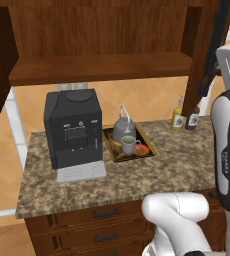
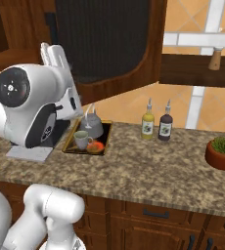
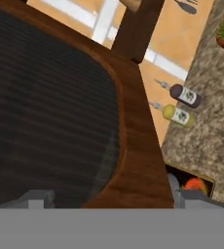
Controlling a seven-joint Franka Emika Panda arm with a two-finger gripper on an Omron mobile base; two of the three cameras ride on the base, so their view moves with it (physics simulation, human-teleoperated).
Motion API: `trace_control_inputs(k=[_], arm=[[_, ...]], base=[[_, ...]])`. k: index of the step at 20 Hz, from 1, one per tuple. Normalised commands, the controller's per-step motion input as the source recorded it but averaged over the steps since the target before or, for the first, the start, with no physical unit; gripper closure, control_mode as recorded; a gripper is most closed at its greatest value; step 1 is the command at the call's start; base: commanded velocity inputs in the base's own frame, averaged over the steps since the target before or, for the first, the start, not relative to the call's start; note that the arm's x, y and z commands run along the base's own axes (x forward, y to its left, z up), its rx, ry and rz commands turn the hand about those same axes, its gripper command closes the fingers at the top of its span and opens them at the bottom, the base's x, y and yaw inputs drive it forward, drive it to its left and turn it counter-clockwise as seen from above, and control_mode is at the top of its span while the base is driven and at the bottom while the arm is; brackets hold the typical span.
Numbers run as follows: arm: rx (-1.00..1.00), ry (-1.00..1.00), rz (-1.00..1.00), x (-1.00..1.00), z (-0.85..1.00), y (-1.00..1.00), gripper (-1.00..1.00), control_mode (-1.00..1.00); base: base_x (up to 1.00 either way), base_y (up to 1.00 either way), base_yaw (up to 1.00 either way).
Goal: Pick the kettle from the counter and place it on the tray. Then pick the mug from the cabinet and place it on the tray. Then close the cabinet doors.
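Left base view: small dark-grey metal kettle (image 1: pixel 122 127) and little grey-beige mug (image 1: pixel 129 145) both sitting on flat gold-rimmed tray (image 1: pixel 115 155), on brown speckled stone counter (image 1: pixel 137 175), beside big black coffee machine (image 1: pixel 73 127). Dark wooden cabinet (image 1: pixel 97 45) open above.

Right base view: right cabinet door (image 2: pixel 109 44) swung open above yellow bottle (image 2: pixel 147 122) and dark bottle (image 2: pixel 165 124).

Hand view: gripper (image 3: pixel 109 202) close up against that door's black panel; open or closed, cannot tell.
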Motion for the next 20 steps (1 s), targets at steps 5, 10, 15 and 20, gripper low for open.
trace_control_inputs(k=[5,10,15,20], arm=[[0.04,0.0,0.2,0.91,-0.43,0.06,-1.0,-1.0],[0.05,0.0,0.16,0.93,-0.43,0.04,-1.0,-1.0],[0.01,0.01,0.09,0.99,-0.39,0.1,-1.0,-1.0],[0.0,0.08,0.0,0.92,-0.28,0.25,-1.0,-1.0]], base=[[0.0,0.0,0.0],[0.0,0.0,0.0],[0.0,0.0,0.0],[0.0,0.0,0.0]])
